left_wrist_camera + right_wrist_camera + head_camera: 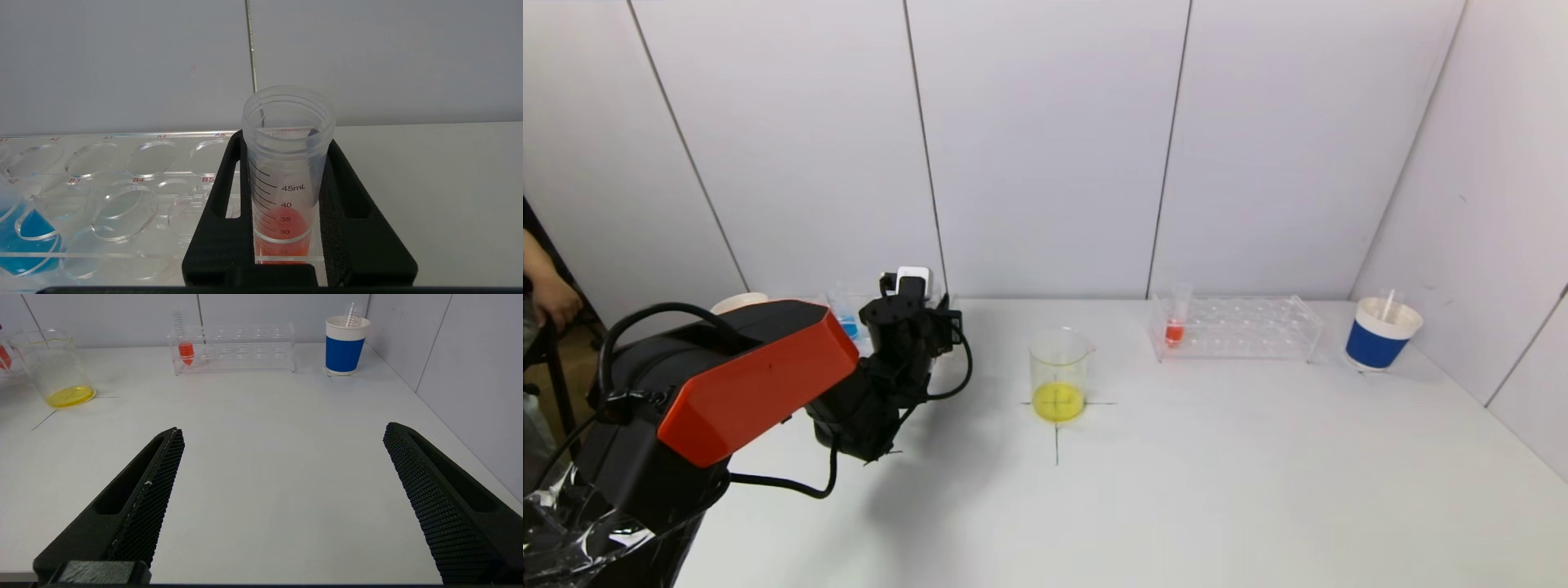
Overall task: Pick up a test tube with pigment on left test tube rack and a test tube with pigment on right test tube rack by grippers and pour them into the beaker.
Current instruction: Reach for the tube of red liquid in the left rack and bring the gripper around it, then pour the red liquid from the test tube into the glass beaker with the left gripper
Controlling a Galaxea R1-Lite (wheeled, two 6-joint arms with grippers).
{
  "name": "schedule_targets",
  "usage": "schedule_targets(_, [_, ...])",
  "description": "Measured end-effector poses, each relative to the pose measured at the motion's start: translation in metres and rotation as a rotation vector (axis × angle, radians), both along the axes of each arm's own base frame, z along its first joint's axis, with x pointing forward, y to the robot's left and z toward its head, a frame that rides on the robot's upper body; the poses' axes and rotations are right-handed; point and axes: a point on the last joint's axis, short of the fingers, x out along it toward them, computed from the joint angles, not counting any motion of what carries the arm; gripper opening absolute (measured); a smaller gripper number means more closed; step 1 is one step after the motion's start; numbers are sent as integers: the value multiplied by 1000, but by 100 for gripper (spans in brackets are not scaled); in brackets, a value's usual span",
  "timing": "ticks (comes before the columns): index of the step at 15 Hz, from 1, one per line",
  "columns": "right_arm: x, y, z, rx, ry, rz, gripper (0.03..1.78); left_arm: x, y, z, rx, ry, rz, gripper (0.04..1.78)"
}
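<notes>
The tube with red liquid (286, 183) stands upright at the end of the left rack (122, 196), and the left gripper (286, 196) is closed on it, one black finger (220, 228) pressed to each side of the tube. The tube has no cap, and the red liquid reaches up into the printed scale. The left rack is made of clear plastic with round holes, and at its other end another tube with blue liquid (20, 237) sits in a hole. In the head view the left arm hides most of this rack, and only the blue tube is seen behind the arm. The beaker (1059, 374) stands in the middle of the table (1176, 490) on a drawn cross, apart from both racks, with a little yellow liquid at its bottom. The right rack (1241, 328) is at the back of the table to the right of the beaker, and a second red tube (1175, 318) stands upright in its end nearest to the beaker. Further right, near the wall, there is a blue and white paper cup (1380, 335) with a thin white thing inside. The right gripper (282, 457) hangs over the bare near part of the table, well apart from the right rack, with its fingers spread wide and nothing between them.
</notes>
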Motion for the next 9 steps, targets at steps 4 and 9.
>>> schedule_targets(4, [0, 0, 0, 0, 0, 0, 177, 0, 0, 0, 0, 0, 1, 46])
schedule_targets(9, [0, 0, 0, 0, 0, 0, 177, 0, 0, 0, 0, 0, 1, 46])
